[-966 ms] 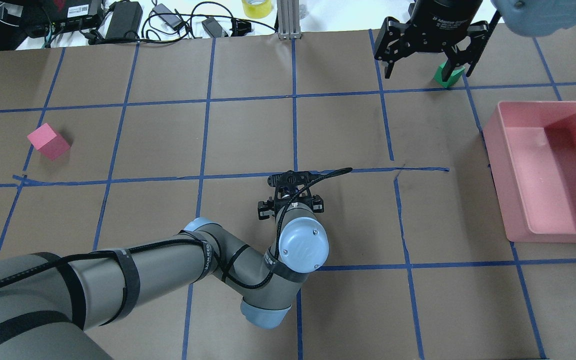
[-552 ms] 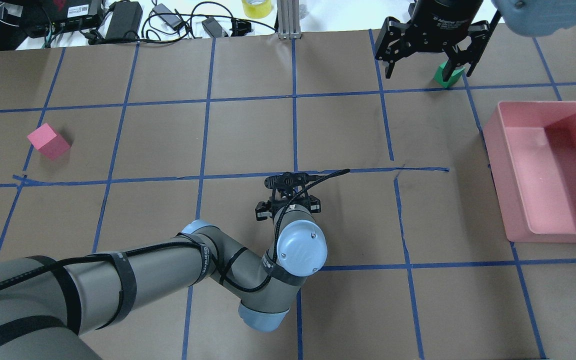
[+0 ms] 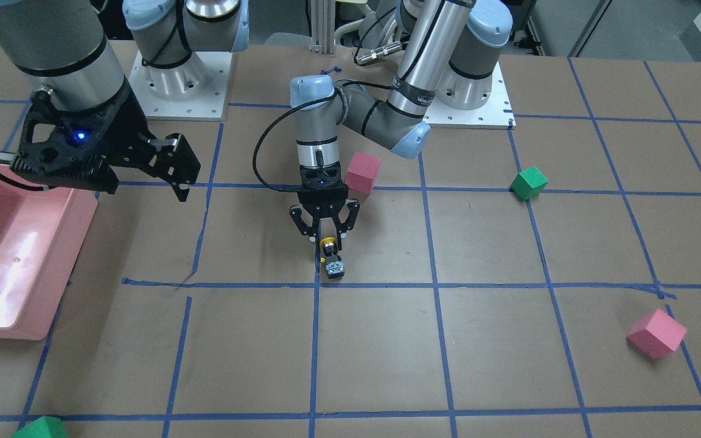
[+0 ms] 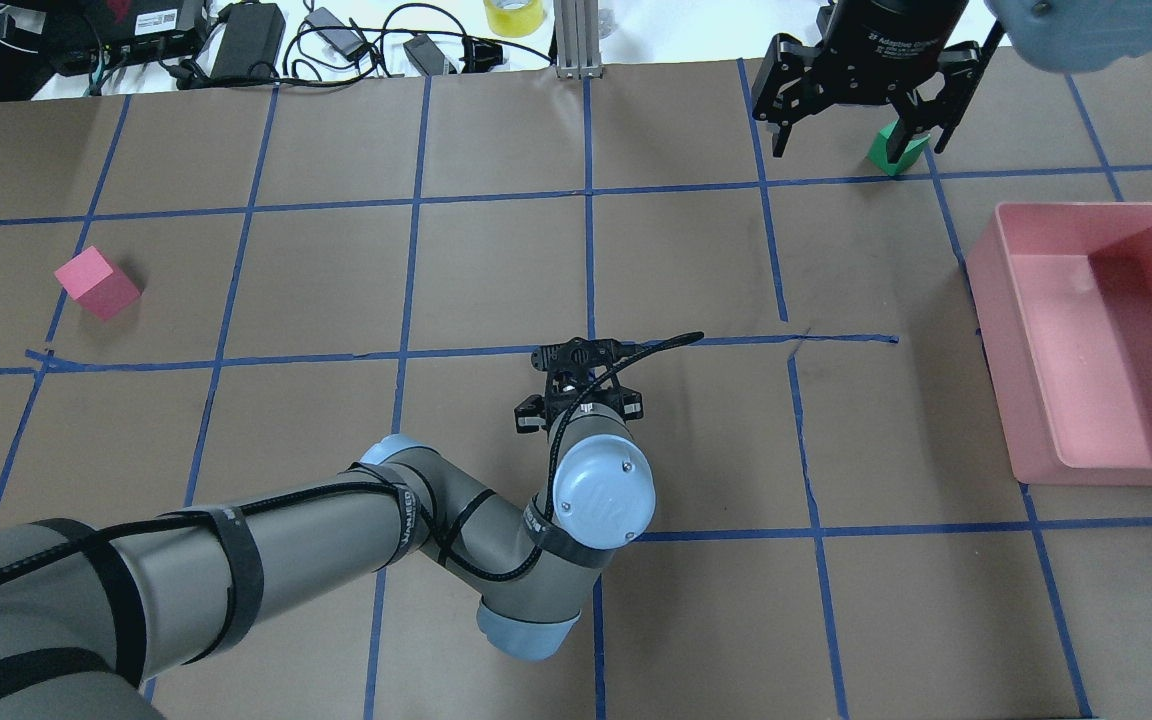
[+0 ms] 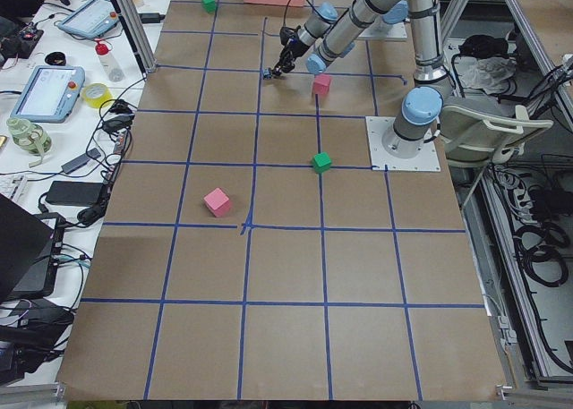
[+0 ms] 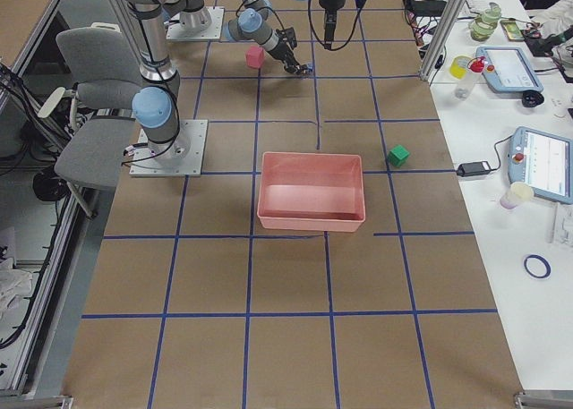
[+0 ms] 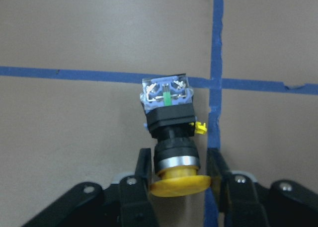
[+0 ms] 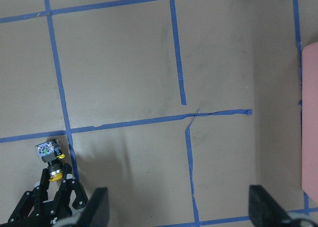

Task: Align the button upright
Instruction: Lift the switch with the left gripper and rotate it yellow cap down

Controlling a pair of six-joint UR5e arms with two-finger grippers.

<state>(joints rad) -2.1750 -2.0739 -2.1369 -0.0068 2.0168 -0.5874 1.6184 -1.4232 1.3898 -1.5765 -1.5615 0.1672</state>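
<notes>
The button point(image 7: 171, 132) lies on its side on the brown paper, with its grey base on a blue tape line and its yellow cap pointing back at my left gripper. It also shows in the front view point(image 3: 331, 260) and in the right wrist view point(image 8: 49, 155). My left gripper point(image 7: 179, 156) points down at the table, and its fingers point(image 7: 144, 162) press on both sides of the yellow cap. In the front view my left gripper point(image 3: 328, 240) is closed on the cap. My right gripper point(image 4: 854, 148) hangs open and empty over the far right of the table.
A pink bin point(image 4: 996, 300) stands at the right. A green cube point(image 4: 898, 152) sits near the bin. One pink cube point(image 3: 363, 172) lies close behind my left wrist and another point(image 4: 96, 283) far left. A second green cube point(image 3: 529, 182) lies beside my left arm.
My left wrist has shifted very slightly over the same spot. My right gripper has stayed open and has barely moved.
</notes>
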